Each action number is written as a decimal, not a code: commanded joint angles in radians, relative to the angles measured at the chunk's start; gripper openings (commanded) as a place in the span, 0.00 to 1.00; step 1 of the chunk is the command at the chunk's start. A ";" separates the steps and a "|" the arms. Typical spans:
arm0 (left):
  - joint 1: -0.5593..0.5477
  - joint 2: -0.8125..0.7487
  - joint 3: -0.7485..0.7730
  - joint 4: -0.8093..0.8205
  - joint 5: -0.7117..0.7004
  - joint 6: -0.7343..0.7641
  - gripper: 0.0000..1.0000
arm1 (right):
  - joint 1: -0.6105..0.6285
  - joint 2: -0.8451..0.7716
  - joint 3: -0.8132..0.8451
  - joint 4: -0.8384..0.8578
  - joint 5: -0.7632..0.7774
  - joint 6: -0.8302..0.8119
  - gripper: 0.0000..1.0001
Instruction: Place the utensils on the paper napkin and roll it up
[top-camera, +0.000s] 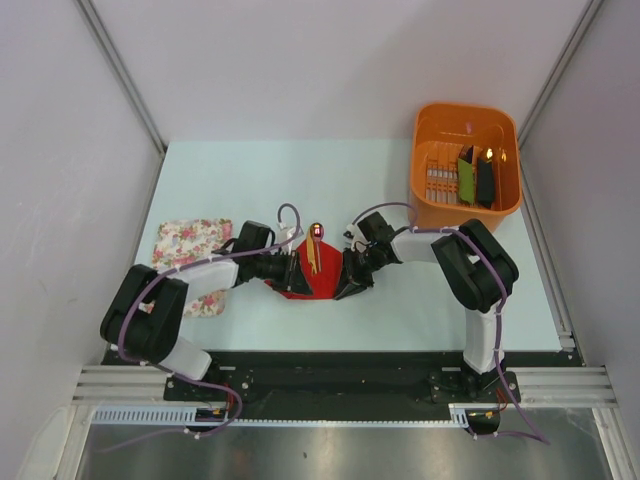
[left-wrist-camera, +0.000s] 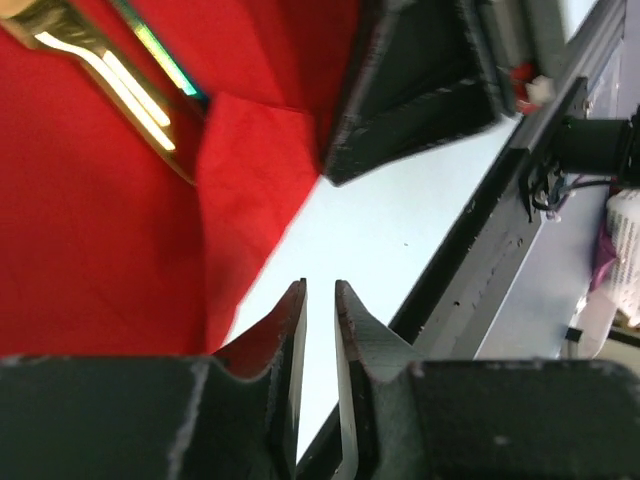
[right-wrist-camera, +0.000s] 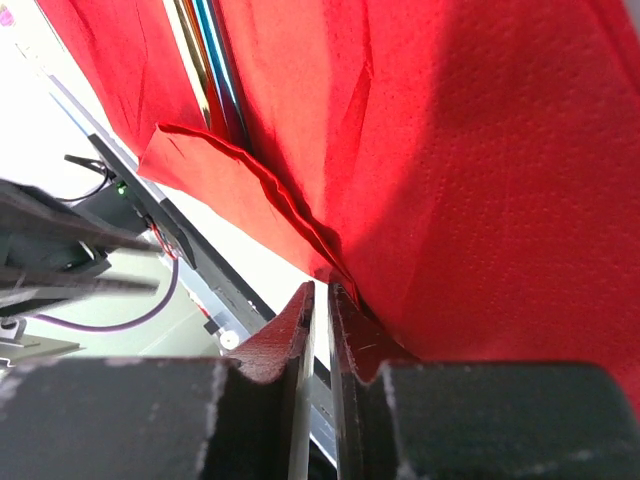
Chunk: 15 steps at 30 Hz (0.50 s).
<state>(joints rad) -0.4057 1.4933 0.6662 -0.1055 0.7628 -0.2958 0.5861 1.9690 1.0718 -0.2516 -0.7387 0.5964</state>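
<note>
The paper napkin (top-camera: 318, 287) lies mid-way across the desk (top-camera: 420, 310), the utensils (top-camera: 314, 252) on it. At its left edge the left gripper (left-wrist-camera: 320, 292) has its jaws narrowly parted, bare desk showing between them. At its folded right edge the right gripper (right-wrist-camera: 321, 290) has its jaws almost closed; I cannot tell whether they are gripping the napkin.

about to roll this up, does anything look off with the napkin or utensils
Yes. On the paper napkin, the near corner is folded over on itself and creased instead of lying flat, just beside the utensils. The dark red spoon bowl also appears to overhang the napkin's far edge.
</note>
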 joint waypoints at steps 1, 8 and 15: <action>0.047 0.064 0.033 0.027 0.009 -0.040 0.21 | 0.001 -0.004 0.030 0.018 0.033 -0.026 0.14; 0.061 0.150 0.059 -0.008 -0.042 -0.005 0.17 | 0.003 -0.012 0.031 0.018 0.025 -0.029 0.13; 0.061 0.180 0.065 -0.028 -0.074 0.012 0.12 | 0.015 -0.076 0.034 0.071 0.012 -0.024 0.10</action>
<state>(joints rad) -0.3500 1.6642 0.6998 -0.1223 0.7174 -0.3119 0.5900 1.9667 1.0737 -0.2413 -0.7376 0.5861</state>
